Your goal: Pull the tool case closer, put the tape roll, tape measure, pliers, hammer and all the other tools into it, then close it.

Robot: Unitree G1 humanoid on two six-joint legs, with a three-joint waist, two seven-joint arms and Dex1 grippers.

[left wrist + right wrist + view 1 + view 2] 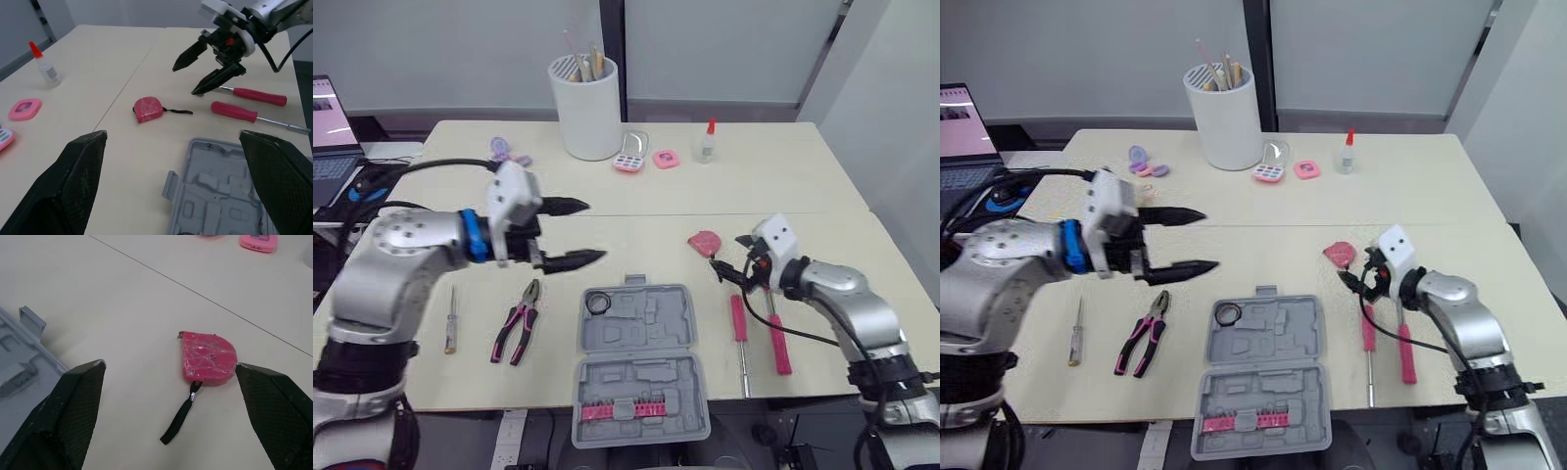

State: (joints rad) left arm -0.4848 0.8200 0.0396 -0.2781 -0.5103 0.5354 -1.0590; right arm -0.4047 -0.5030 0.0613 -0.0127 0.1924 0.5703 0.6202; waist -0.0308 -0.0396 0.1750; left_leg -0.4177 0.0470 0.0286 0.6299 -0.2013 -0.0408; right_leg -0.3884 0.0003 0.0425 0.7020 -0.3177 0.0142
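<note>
My right gripper [730, 259] is spread wide and hangs low over the desk [636, 235], and the tape measure [208, 360] lies just beside it, on the side toward the middle of the desk and not touching the fingers. In the right wrist view it lies in front of the gripper, between the lines of the two fingers. The tape measure is a small pink body with one round side and one flat side, lying flat, and a thin black strap goes out of it toward my gripper. Below my right gripper two pink-handled tools [738, 318] lie side by side on the desk, each with a metal shaft; what kind of tool each one is I cannot tell. My left gripper [595, 231] is also spread wide, it holds nothing, and it hovers above the desk beyond the pliers [519, 321] and near the far left corner of the tool case [646, 377]. The tool case is grey plastic and lies open near the front edge of the desk, between my two arms. The black tape roll [597, 302] lies in its far left corner, and a pink row of bits [622, 408] sits in the near half. The pliers have pink and black handles and lie just left of the case, and a thin screwdriver [451, 323] lies further left.
</note>
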